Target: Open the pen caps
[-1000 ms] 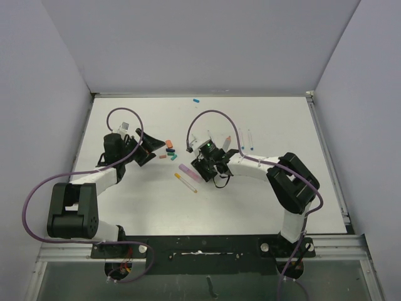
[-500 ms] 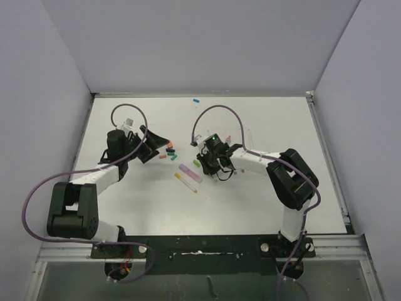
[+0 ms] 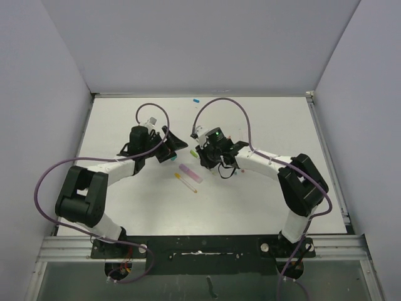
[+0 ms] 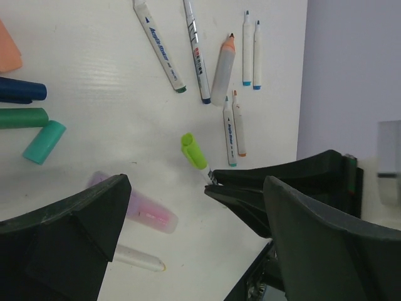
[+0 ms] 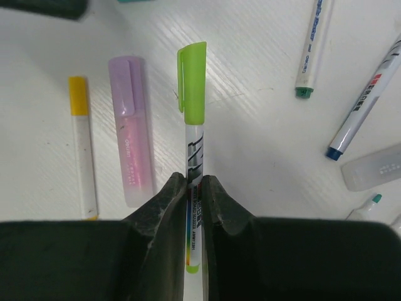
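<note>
My right gripper [image 5: 195, 183] is shut on the white barrel of a pen [image 5: 194, 150]. Its lime-green cap [image 5: 192, 84] sticks out beyond the fingertips. From above, that cap [image 3: 195, 152] points toward my left gripper [image 3: 173, 149], which stands open just left of it. The left wrist view shows the green cap [image 4: 193, 151] ahead of the open left gripper [image 4: 197, 187], not between its fingers. Loose caps lie at the left: orange [image 4: 7, 53], dark blue [image 4: 22, 89], green [image 4: 22, 117] and teal [image 4: 44, 142].
A lilac highlighter [image 5: 130, 144] and a yellow-capped pen [image 5: 81, 144] lie side by side under the grippers. Several uncapped pens [image 4: 195, 50] and a salmon highlighter [image 4: 222, 69] lie further back. A blue cap [image 3: 196, 100] rests near the far wall.
The right gripper closed on the green-capped pen and shifted it slightly back and left. The left arm swung right, bringing its open gripper close to the green cap.
</note>
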Robot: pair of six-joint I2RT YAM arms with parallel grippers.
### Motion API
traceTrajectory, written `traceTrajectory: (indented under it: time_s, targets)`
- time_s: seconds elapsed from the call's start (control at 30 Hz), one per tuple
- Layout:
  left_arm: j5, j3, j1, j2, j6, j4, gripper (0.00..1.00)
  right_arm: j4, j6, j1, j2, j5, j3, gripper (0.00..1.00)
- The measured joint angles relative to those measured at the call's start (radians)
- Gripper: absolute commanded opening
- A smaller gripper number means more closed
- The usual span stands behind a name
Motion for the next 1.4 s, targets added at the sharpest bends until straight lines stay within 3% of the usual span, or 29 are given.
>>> traceTrajectory:
  time_s: [0.33,0.97,1.17,1.37,1.4]
  targets:
    - [-0.014,0.042,-0.049,0.084,-0.015,0.005,0.76,0.025,0.028,0.000,-0.040,-0.043,0.006,0.00]
    - [-0.031,0.066,-0.080,0.120,-0.041,0.045,0.32,0.068,0.095,0.000,-0.040,-0.133,0.035,0.00]
    - [-0.031,0.071,-0.083,0.120,-0.045,0.053,0.26,0.069,0.099,0.000,-0.040,-0.148,0.039,0.00]
    - [-0.021,0.074,-0.085,0.120,-0.066,0.070,0.00,0.067,0.100,0.001,-0.039,-0.158,0.039,0.00]
    - [-0.019,0.078,-0.088,0.120,-0.068,0.074,0.00,0.067,0.100,0.002,-0.037,-0.157,0.039,0.00]
